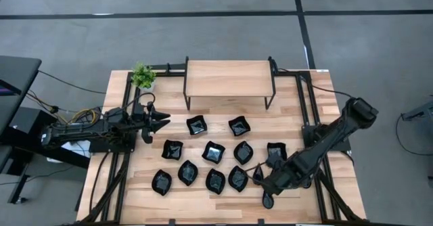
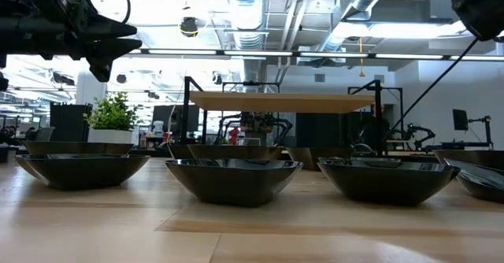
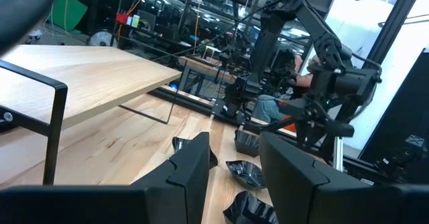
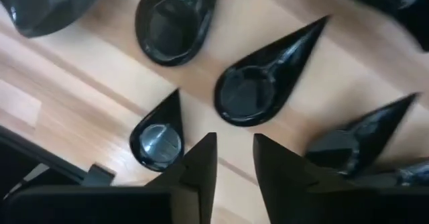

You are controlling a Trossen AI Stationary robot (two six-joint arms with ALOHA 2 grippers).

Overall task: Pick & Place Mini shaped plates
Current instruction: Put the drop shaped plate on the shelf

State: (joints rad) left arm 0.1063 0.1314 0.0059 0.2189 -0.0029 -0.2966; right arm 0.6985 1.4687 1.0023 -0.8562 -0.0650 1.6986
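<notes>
Right now the right gripper (image 1: 259,178) hangs low over the near right part of the tabletop (image 1: 223,202), its jaws a little apart with nothing between them. Directly beneath, the right wrist view shows a teardrop plate (image 4: 263,83) lying flat, a smaller teardrop one (image 4: 157,135) just beside it and another (image 4: 362,142) off to the side, all untouched. To my eye the job here is a clean grasp: come straight down, put one jaw inside the rim and one outside, and keep clear of the neighbours, which lie close. The dishes look glossy and may slip, so a squeeze near the broad end seems safest. Further back, the mini shaped plates (image 1: 214,152) sit in rows across the middle. Beyond them stands the wooden shelf (image 1: 229,77) beside a small plant (image 1: 143,75). The left gripper (image 1: 162,122) waits raised on the left, jaws open and empty
</notes>
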